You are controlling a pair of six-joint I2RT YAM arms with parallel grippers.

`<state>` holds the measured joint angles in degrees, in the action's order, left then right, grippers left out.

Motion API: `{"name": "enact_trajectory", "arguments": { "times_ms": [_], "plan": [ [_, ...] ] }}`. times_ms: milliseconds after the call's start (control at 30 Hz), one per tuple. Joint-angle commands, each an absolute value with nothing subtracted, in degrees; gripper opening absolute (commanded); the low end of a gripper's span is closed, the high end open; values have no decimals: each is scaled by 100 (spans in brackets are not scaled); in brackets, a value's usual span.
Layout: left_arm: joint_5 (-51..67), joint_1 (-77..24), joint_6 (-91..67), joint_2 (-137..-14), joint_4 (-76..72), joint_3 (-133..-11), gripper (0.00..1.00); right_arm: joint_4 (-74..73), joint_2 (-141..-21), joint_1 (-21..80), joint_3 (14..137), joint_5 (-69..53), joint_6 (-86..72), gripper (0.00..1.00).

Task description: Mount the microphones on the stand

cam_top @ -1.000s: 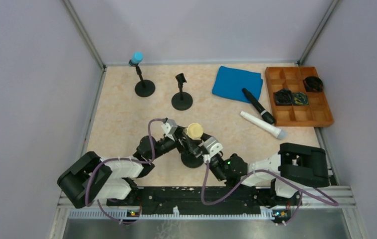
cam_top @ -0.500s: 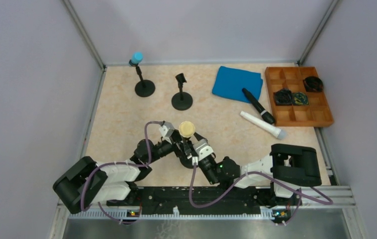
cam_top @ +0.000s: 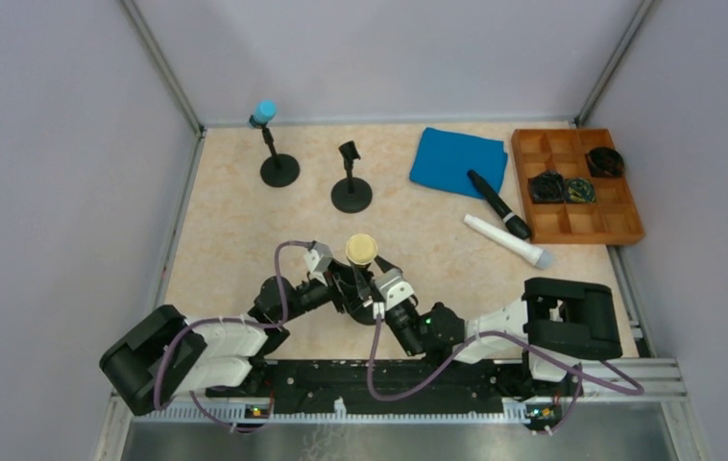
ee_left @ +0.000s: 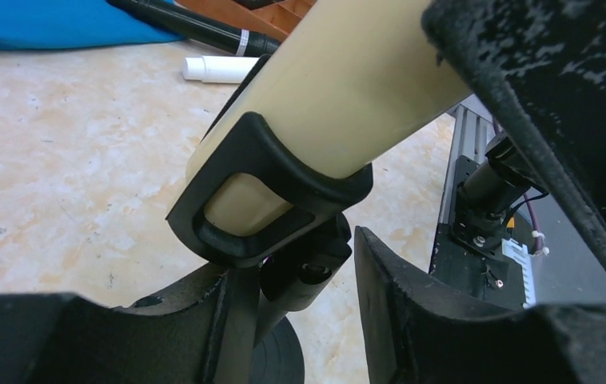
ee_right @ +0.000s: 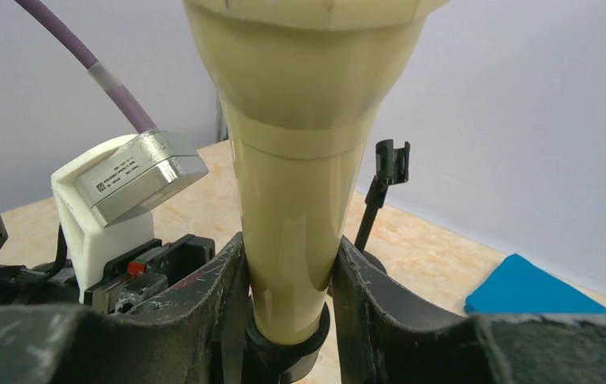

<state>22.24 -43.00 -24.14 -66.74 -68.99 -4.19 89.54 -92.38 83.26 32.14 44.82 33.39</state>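
Overhead, both arms meet near the front of the counter [cam_top: 235,221] at an upright cream microphone [cam_top: 361,250]. Only this view shows all the rest. A light blue microphone [cam_top: 264,111] sits on a second stand [cam_top: 279,171] at the far left corner, with an empty stand [cam_top: 351,192] beside it. A black microphone [cam_top: 497,204] and a white microphone [cam_top: 506,240] lie between a blue cloth [cam_top: 458,161] and a wooden tray [cam_top: 576,226].

Both wrist views show the cream handle seated in the clip [ee_left: 284,172] of its stand [ee_left: 304,268]. The left gripper [ee_left: 292,280] straddles the post below the clip; whether it is clamped cannot be told.

In the right wrist view, the right gripper [ee_right: 288,264] is clenched on the cream handle just above the clip.

Bare counter separates this stand from the far stands and the left wall
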Motion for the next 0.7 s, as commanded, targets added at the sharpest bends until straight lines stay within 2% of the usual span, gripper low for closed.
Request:
{"name": "enact_trajectory", "arguments": {
  "times_ms": [0,267,400,500,600,667],
  "plan": [
    [2704,-4342,-2538,-6885,-7814,-784,51,9870,-9506,8232,2675,5422,3405,0],
    [2735,-4351,-2856,-7372,-8285,-943,24,9870,-9459,8283,2674,5292,3518,0],
    [2351,-4351,-2869,-7489,-8289,-956,3,9868,-9374,8323,2623,5281,3525,7],
    [2223,-4351,-2744,-7551,-8232,-965,0,9870,-9239,8332,2555,5269,3569,25],
    [2364,-4351,-2517,-7547,-8088,-1003,0,9862,-8975,8336,2455,5216,3767,52],
    [2517,-4351,-2388,-7512,-7959,-1038,0,9818,-8755,8346,2382,5177,3982,63]
  ]
}}
